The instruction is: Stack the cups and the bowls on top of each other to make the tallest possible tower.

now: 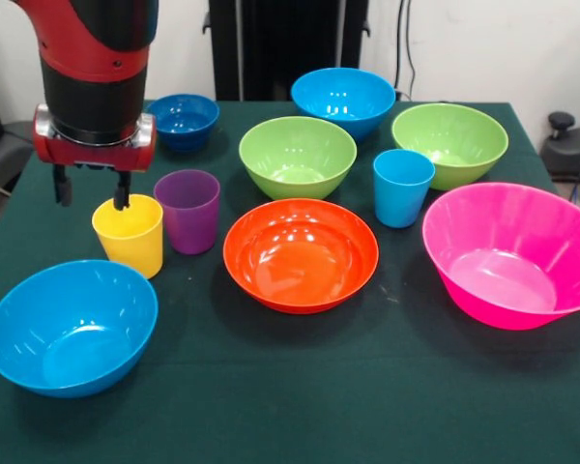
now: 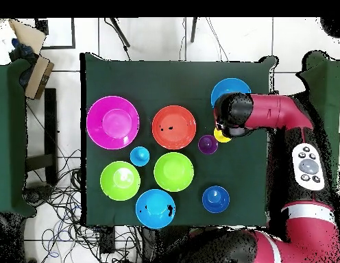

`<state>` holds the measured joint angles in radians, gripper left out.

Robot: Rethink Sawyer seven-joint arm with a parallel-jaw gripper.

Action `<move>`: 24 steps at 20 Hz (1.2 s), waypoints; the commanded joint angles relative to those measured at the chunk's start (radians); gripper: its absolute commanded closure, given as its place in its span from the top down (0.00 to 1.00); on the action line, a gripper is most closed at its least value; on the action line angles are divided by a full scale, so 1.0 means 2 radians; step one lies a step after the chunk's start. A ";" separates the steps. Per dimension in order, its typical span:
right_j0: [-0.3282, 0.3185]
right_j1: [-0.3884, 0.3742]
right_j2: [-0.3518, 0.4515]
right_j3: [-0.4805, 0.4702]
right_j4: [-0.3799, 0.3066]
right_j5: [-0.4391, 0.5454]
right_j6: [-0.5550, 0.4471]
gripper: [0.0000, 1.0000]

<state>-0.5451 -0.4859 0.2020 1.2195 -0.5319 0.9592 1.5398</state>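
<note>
My gripper (image 1: pixel 93 190) hangs open at the yellow cup (image 1: pixel 129 235). One finger (image 1: pixel 123 193) is at the cup's far rim and the other (image 1: pixel 63 184) is outside it to the left. The purple cup (image 1: pixel 187 210) stands upright right beside the yellow one. The light blue cup (image 1: pixel 402 187) stands between the green bowl (image 1: pixel 297 155) and the pink bowl (image 1: pixel 512 253). The orange bowl (image 1: pixel 300 253) is in the middle and a light blue bowl (image 1: pixel 71 327) sits at the front left. Nothing is stacked. In the overhead view the arm (image 2: pixel 265 113) hides most of the yellow cup (image 2: pixel 221 136).
At the back stand a second green bowl (image 1: pixel 449 143), another light blue bowl (image 1: pixel 343 100) and a small dark blue bowl (image 1: pixel 182 119). The table (image 1: pixel 290 406) has a dark green cloth. Cables and a box (image 2: pixel 35 72) lie on the floor beside it.
</note>
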 commanded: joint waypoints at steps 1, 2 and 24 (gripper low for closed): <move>-0.027 -0.007 0.026 0.035 0.033 -0.017 0.001 1.00; -0.028 -0.004 0.027 0.033 0.033 -0.020 -0.001 1.00; 0.007 0.019 0.018 -0.020 0.001 0.018 -0.044 1.00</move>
<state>-0.5861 -0.4779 0.2007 1.2160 -0.4725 0.9594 1.5398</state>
